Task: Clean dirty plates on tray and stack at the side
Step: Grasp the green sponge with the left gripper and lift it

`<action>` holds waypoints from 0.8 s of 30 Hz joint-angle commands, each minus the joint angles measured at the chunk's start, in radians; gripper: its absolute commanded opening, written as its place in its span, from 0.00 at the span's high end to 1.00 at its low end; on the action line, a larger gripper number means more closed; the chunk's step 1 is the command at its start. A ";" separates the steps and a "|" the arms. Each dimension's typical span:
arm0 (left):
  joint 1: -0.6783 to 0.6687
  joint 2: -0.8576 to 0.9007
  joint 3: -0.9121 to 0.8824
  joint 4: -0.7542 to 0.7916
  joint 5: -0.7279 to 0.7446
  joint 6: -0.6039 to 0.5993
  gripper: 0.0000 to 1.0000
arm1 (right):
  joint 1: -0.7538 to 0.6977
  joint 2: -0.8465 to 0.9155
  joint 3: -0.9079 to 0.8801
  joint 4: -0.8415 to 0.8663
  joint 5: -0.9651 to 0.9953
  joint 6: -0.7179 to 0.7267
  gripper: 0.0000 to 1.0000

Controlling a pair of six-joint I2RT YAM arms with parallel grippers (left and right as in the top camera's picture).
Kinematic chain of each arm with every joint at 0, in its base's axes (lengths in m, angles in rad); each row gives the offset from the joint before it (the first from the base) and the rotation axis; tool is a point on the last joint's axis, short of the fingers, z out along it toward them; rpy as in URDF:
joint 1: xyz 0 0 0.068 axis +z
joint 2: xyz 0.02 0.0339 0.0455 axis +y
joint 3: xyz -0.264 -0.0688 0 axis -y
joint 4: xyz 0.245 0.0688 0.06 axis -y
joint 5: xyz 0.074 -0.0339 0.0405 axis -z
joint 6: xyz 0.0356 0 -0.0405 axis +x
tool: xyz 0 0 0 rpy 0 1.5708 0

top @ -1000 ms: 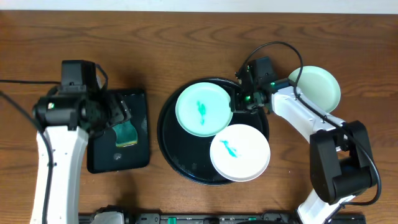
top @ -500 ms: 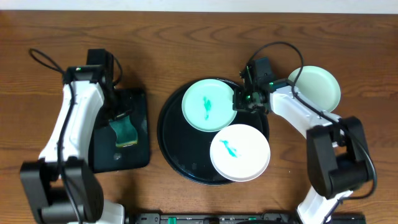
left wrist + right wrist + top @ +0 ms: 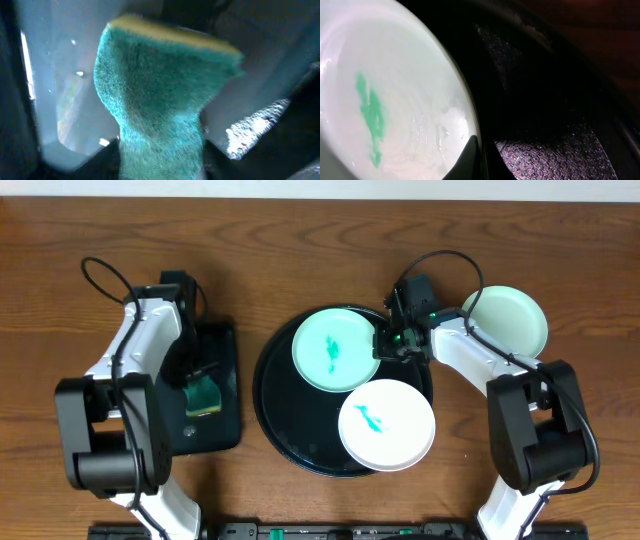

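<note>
The round black tray (image 3: 272, 405) holds a mint-green plate (image 3: 335, 348) with a teal smear and a white plate (image 3: 385, 425) with a teal smear. My right gripper (image 3: 383, 343) is shut on the mint plate's right rim (image 3: 465, 100), one finger (image 3: 470, 155) on top of the rim. A second mint-green plate (image 3: 510, 320) lies on the table to the right of the tray. My left gripper (image 3: 198, 375) is down in the small rectangular tray, its jaws part open around a teal and yellow sponge (image 3: 165, 85).
The small black rectangular tray (image 3: 215, 435) sits left of the round one with the sponge (image 3: 203, 395) in it. Brown wooden table lies all around. Cables loop above both arms.
My left arm came down into the small tray and its jaws narrowed around the sponge. The right gripper pulled the mint plate slightly right and up, then held still.
</note>
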 commanded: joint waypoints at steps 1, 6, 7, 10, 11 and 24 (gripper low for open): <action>0.006 0.020 -0.056 0.039 -0.016 0.020 0.41 | -0.001 0.016 0.002 -0.002 0.009 0.002 0.99; 0.005 0.021 -0.124 0.113 -0.016 0.037 0.52 | -0.001 0.016 0.002 -0.018 0.009 0.000 0.99; 0.005 0.021 -0.133 0.125 -0.016 0.042 0.61 | -0.001 0.016 0.002 -0.021 0.009 -0.002 0.99; 0.005 0.019 -0.137 0.152 -0.007 0.043 0.93 | -0.001 0.016 0.002 -0.034 0.009 -0.010 0.99; 0.005 0.019 -0.133 0.153 -0.007 0.043 0.93 | -0.001 0.016 0.002 -0.036 0.009 -0.010 0.99; 0.004 -0.371 -0.111 0.143 -0.005 0.043 0.93 | -0.001 0.016 0.002 -0.043 0.009 -0.010 0.99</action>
